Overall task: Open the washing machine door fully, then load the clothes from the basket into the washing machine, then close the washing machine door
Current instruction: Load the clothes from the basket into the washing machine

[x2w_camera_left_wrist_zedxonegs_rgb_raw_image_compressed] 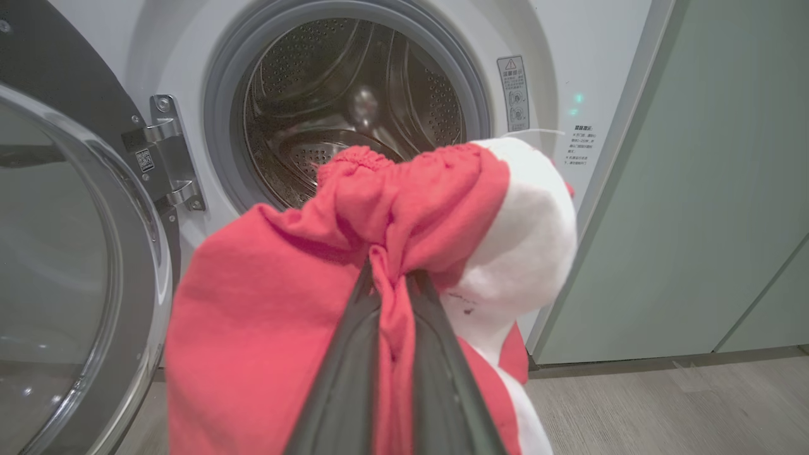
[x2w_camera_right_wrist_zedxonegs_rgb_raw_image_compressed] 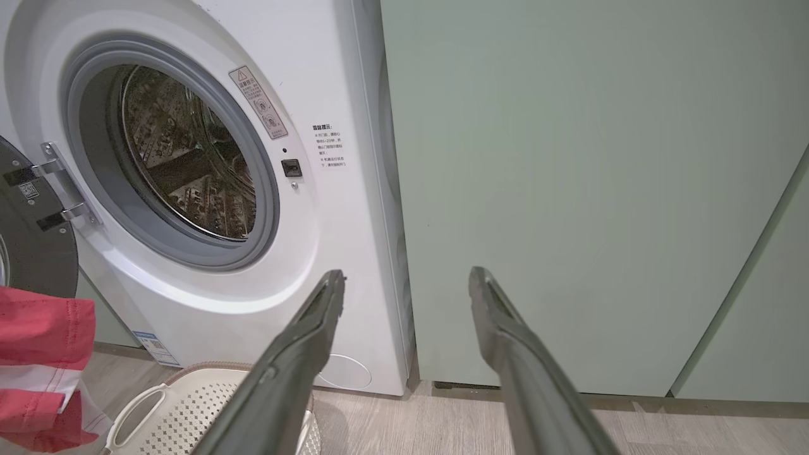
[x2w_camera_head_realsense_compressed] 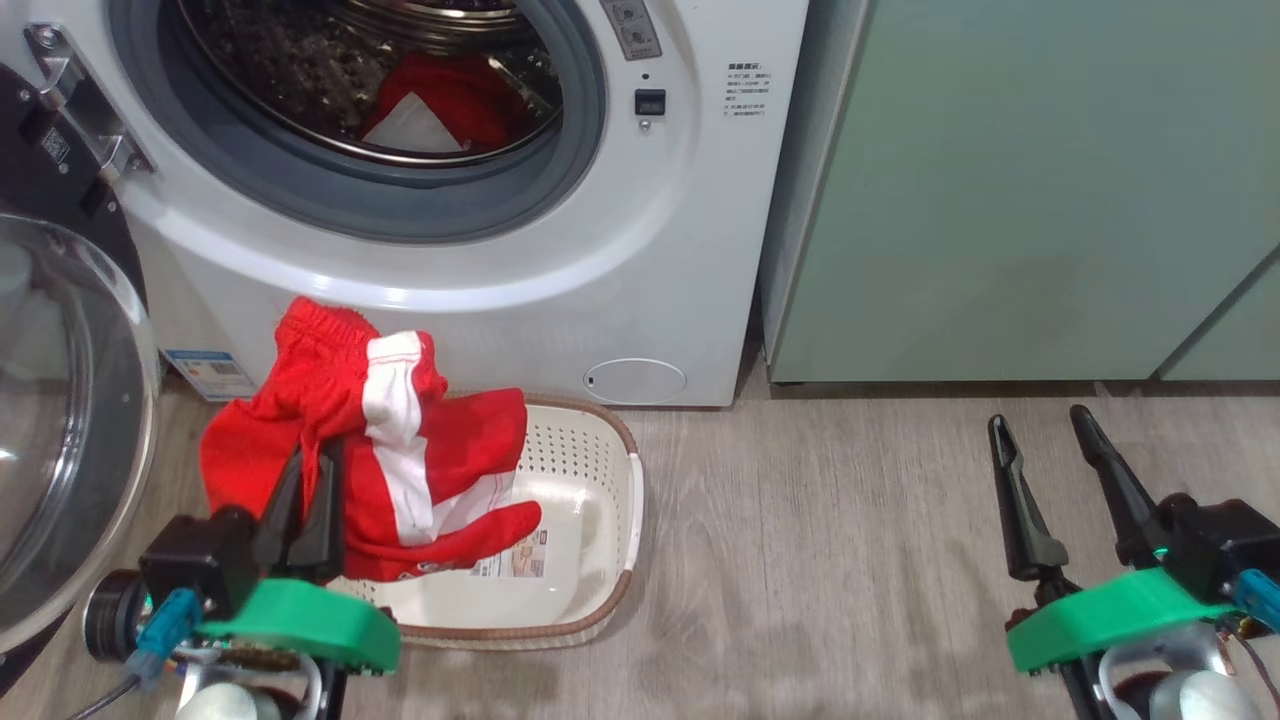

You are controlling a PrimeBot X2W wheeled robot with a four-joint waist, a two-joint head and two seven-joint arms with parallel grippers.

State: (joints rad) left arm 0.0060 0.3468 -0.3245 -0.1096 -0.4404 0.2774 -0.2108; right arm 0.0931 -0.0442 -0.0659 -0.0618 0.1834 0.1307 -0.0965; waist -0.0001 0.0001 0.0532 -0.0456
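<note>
Pinching red shorts (x2w_camera_head_realsense_compressed: 400,470) over the basket (x2w_camera_head_realsense_compressed: 632,500) at lower left is the left gripper (x2w_camera_head_realsense_compressed: 315,452); right gripper (x2w_camera_head_realsense_compressed: 1040,420) jaws spread, lower right.

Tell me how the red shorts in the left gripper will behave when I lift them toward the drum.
Probably floppy: the red shorts sag in folds around the left gripper, shut on a small bunch of cloth. Likely light, since that one pinch lifts them. The loose ends hanging over the basket may swing and drag on the grey gasket.
</note>
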